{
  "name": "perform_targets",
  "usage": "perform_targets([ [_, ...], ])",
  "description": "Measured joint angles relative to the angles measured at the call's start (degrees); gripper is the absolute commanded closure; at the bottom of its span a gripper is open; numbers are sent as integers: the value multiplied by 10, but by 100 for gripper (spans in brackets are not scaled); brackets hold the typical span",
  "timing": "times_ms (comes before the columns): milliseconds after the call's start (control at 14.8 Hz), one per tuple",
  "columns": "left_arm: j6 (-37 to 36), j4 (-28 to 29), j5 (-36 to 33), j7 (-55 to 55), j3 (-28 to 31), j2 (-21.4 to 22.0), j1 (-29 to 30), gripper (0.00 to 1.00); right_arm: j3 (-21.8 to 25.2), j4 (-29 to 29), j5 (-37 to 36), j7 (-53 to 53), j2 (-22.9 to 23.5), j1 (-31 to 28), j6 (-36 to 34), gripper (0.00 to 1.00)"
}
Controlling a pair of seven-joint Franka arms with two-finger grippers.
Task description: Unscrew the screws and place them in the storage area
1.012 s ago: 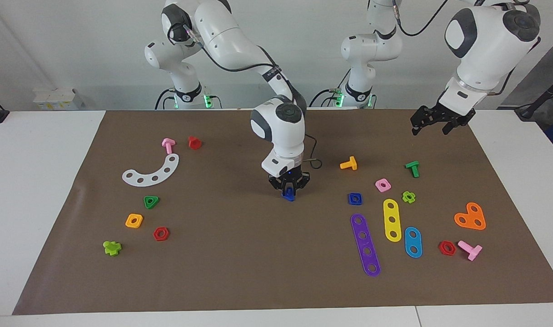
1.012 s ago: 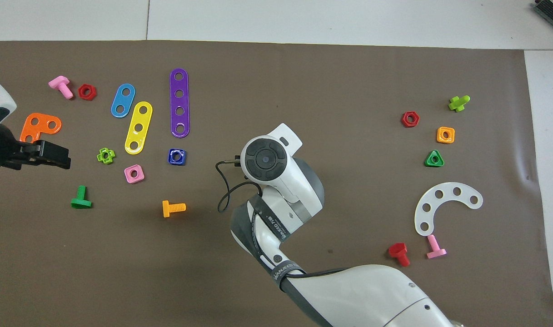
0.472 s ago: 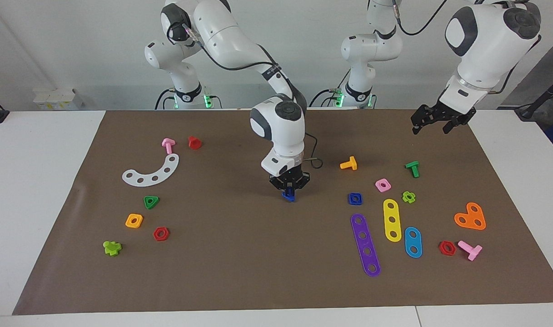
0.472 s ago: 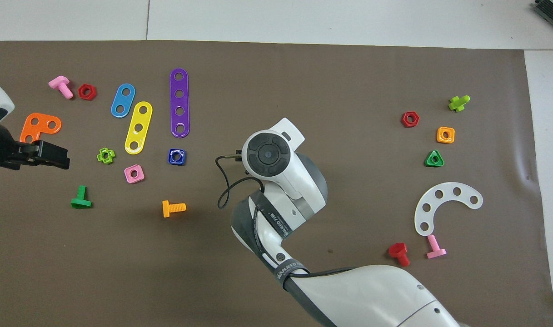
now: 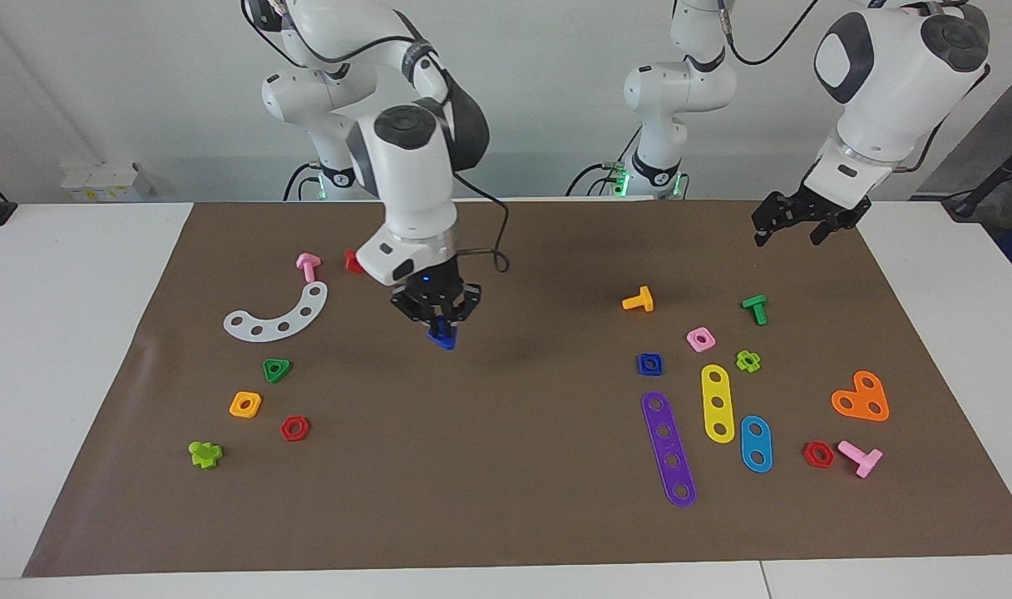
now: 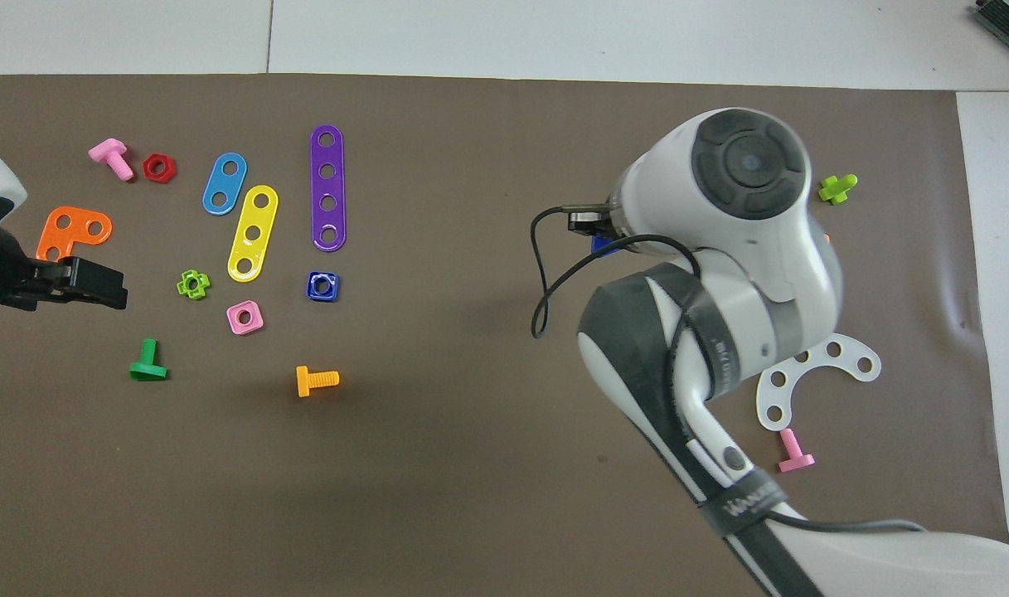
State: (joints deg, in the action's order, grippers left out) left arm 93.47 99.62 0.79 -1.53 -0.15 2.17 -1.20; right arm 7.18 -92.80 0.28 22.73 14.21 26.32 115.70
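Observation:
My right gripper [image 5: 441, 326] is shut on the dark-blue bolt [image 5: 442, 336] and holds it above the brown mat [image 5: 506, 466], between the mat's middle and the white curved plate [image 5: 278, 314]. In the overhead view the arm covers the gripper, and only a sliver of the bolt [image 6: 604, 245] shows. The dark-blue square nut [image 5: 649, 363] lies apart on the mat, beside the purple strip [image 5: 668, 449]; it also shows in the overhead view [image 6: 322, 286]. My left gripper [image 5: 792, 229] waits open and empty in the air over the mat's edge at the left arm's end.
Near the white plate lie a pink bolt [image 5: 308, 266], a red bolt [image 5: 353, 261], a green triangular nut [image 5: 277, 369], an orange nut [image 5: 245, 404], a red hex nut [image 5: 294, 428] and a lime bolt [image 5: 205, 453]. Toward the left arm's end lie the light-blue oval plate [image 5: 756, 443], a yellow strip [image 5: 718, 403] and several small parts.
My right gripper has lifted the dark-blue bolt and carried it from the mat's middle toward the right arm's end. The left arm has not moved.

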Motion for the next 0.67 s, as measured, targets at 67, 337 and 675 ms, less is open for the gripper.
perform_targets([
  [67,0,0,0,0,0,0,0,0,0,-21,0,-34,-15,-27,0,100],
  [337,0,0,0,0,0,0,0,0,0,-136,1,-134,-36,-111,77,100],
  [675,0,0,0,0,0,0,0,0,0,-285,1,-169,-36,-155,243,100],
])
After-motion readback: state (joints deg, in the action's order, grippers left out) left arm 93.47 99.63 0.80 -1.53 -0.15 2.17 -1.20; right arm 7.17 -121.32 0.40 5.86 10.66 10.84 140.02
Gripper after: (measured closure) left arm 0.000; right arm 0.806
